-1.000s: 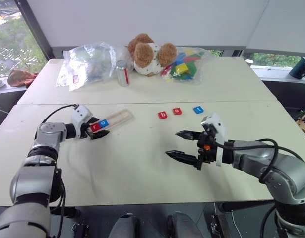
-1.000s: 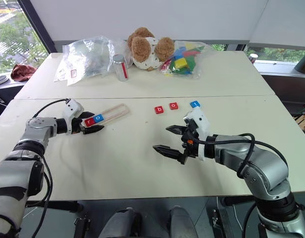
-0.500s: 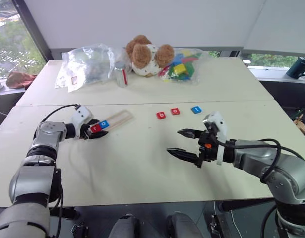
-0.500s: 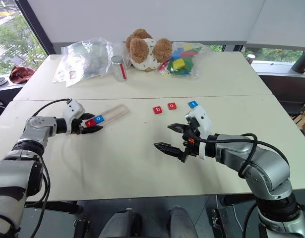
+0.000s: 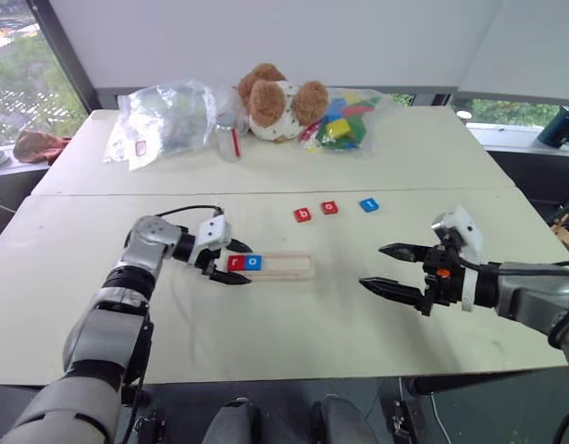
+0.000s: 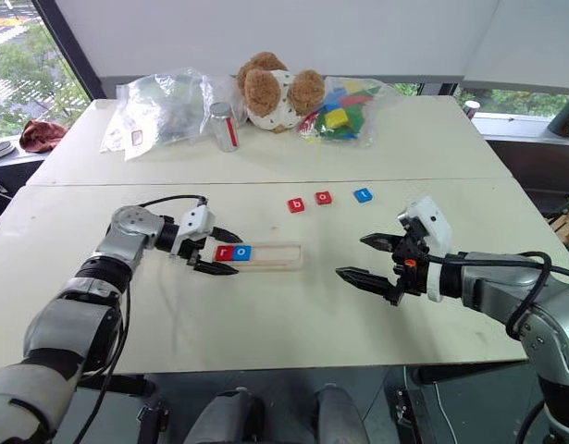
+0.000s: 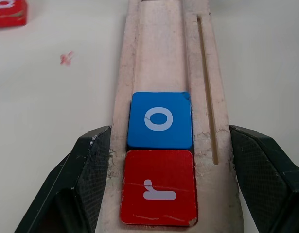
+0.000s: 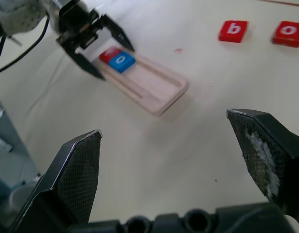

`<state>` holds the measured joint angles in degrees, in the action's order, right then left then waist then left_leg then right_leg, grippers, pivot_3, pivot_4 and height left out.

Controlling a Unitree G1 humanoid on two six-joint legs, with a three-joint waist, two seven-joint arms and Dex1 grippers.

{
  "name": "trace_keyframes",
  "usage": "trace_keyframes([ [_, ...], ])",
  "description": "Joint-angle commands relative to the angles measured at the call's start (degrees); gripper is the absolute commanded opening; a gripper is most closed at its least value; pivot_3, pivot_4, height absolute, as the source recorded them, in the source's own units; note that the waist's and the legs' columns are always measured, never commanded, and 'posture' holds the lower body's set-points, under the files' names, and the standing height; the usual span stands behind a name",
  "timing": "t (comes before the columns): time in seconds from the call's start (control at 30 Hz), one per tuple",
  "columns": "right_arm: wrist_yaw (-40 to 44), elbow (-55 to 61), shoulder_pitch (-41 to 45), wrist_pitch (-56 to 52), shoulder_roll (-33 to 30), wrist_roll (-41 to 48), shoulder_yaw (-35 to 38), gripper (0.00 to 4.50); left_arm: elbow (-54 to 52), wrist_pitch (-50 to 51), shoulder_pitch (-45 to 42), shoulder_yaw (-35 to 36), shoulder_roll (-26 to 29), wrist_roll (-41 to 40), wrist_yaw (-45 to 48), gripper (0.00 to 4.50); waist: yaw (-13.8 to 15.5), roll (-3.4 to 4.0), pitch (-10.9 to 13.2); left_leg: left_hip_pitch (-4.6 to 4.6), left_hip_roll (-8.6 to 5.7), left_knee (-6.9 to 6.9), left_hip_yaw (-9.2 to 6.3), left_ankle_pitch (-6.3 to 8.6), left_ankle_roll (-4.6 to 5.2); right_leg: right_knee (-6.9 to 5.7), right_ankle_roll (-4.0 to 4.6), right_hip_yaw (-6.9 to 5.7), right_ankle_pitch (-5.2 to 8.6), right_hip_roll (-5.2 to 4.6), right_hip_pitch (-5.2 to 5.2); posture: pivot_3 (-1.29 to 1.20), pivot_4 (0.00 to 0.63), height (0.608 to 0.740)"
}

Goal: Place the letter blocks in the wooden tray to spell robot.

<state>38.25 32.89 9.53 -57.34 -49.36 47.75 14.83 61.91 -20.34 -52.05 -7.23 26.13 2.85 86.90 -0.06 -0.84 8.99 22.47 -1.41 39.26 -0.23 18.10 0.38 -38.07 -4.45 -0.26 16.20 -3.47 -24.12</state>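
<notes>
Left wrist view: left pincer clamps wooden tray; right wrist view: right pincer wide, empty.

Left gripper clamped on the wooden tray's end, red tile and blue tile inside, two red tiles beyond, right fingers spread wide

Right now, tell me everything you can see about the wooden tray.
The wooden tray is a long, narrow strip of pale, unfinished-looking wood with rounded corners, raised rims, a shallow groove and a thin slot along one side. It lies flat on the white table, lengthwise across the head views, in front of the loose red and blue tiles. A red r tile and a blue o tile sit edge to edge at its left end; the rest is bare. The left claw clamps that end, one finger on each rim.
</notes>
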Motion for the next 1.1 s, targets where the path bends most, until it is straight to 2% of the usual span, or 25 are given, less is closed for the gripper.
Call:
trace_keyframes([
  [0.03, -3.7, 3.0, -0.1, 1.8, 2.3, -0.7, 0.8, 4.5, 1.0, -1.2, -1.3, -0.2, 0.5, 0.4, -0.9, 3.11, 0.1, 0.0, 0.0, 0.0, 0.01, 0.0, -0.01, 0.0, 0.0, -0.01, 0.0, 0.0, 0.0, 0.02, 0.0, 0.0, 0.15, 0.74],
  [0.07, -4.6, 3.3, -0.3, 2.0, 3.0, -1.2, 0.4, 4.5, 1.3, -1.0, -1.4, -0.2, 0.6, 0.3, -0.7, 3.11, 0.1, 0.0, 0.0, 0.0, 0.01, 0.0, -0.01, 0.0, -0.01, -0.02, 0.0, 0.0, 0.0, 0.02, 0.0, 0.0, 0.15, 0.74],
  [0.13, -6.0, 3.7, -0.4, 2.3, 4.0, -2.0, -0.6, 4.5, 1.8, -0.6, -1.6, -0.1, 0.7, 0.1, -0.5, 4.18, 0.2, 0.0, 0.0, 0.0, 0.01, 0.01, 0.0, -0.01, -0.01, -0.02, 0.0, 0.0, 0.0, 0.02, 0.0, 0.0, 0.15, 0.74],
  [0.17, -6.6, 3.7, -0.3, 2.4, 4.5, -2.4, -1.1, 4.5, 1.9, -0.1, -1.7, 0.0, 0.8, -0.2, -0.2, 4.46, 0.3, 0.0, 0.0, 0.0, 0.0, 0.02, 0.0, -0.01, -0.01, -0.02, 0.0, 0.0, 0.0, 0.01, 0.0, 0.0, 0.15, 0.74],
  [0.3, -9.3, 2.9, 1.6, 2.8, 6.6, -4.3, -4.3, 4.5, 1.2, -0.5, -1.6, 0.8, 1.0, -0.8, -2.4, 4.46, 0.3, -0.01, 0.0, 0.01, 0.0, 0.02, 0.0, -0.01, -0.01, -0.01, 0.0, 0.0, 0.0, 0.02, 0.0, 0.0, 0.15, 0.74],
  [0.4, -15.4, -1.2, 8.2, 3.4, 12.5, -10.7, -12.5, 4.5, -2.9, 3.8, -1.7, 2.1, 3.4, -3.5, 0.9, 4.46, -0.6, -0.05, 0.0, 0.0, 0.02, 0.02, 0.0, -0.02, -0.03, -0.04, 0.0, 0.01, 0.0, 0.05, -0.02, 0.0, 0.15, 0.74],
  [0.57, -22.0, -16.0, 20.1, 9.2, 24.7, -22.6, -23.3, 4.5, -16.1, 16.8, -1.2, 0.7, 14.3, -9.3, 5.6, 4.46, -2.0, -0.09, 0.0, 0.06, 0.1, -0.03, 0.0, -0.11, -0.19, -0.15, 0.0, 0.06, 0.0, 0.19, -0.24, 0.0, 0.15, 0.74],
  [0.63, -23.3, -21.2, 22.4, 11.2, 27.6, -25.5, -24.1, 4.5, -22.2, 24.1, 0.2, 0.2, 18.8, -13.4, 5.6, 4.46, -1.9, -0.04, 0.0, 0.12, 0.13, -0.12, -0.05, -0.15, -0.26, -0.17, 0.0, 0.05, 0.0, 0.2, -0.33, 0.0, 0.15, 0.74],
  [0.77, -25.2, -32.4, 27.4, 15.3, 33.8, -29.8, -24.7, 4.5, -32.2, 37.9, 3.0, 5.9, 24.4, -19.7, 5.2, 4.46, -2.1, -0.03, 0.0, 0.24, 0.07, -0.12, -0.12, -0.28, -0.5, -0.18, 0.0, 0.05, 0.0, 0.13, -0.33, 0.0, 0.15, 0.74],
  [0.83, -25.5, -37.2, 29.4, 16.8, 36.4, -31.3, -24.8, 4.5, -39.6, 44.6, 8.2, 9.6, 26.9, -23.1, 3.1, 4.46, -2.3, -0.03, 0.0, 0.32, 0.0, -0.08, -0.13, -0.28, -0.5, -0.12, 0.0, 0.05, 0.0, 0.05, -0.33, 0.0, 0.15, 0.74],
  [0.97, -24.6, -42.6, 31.7, 18.6, 39.8, -32.2, -23.9, 4.5, -51.1, 53.4, 18.2, 16.7, 29.6, -28.0, -2.7, 4.46, -2.7, 0.0, 0.0, 0.3, 0.0, -0.13, -0.1, -0.27, -0.47, -0.12, 0.0, 0.07, 0.0, 0.01, -0.36, 0.0, 0.15, 0.74],
  [1.1, -24.9, -51.2, 35.1, 22.3, 42.6, -35.0, -24.1, 4.5, -58.3, 57.9, 25.4, 21.6, 30.4, -31.1, -7.6, 4.46, -2.6, 0.0, 0.0, 0.3, 0.02, -0.13, -0.12, -0.3, -0.53, -0.13, 0.0, 0.07, 0.0, 0.02, -0.42, 0.0, 0.15, 0.74],
])
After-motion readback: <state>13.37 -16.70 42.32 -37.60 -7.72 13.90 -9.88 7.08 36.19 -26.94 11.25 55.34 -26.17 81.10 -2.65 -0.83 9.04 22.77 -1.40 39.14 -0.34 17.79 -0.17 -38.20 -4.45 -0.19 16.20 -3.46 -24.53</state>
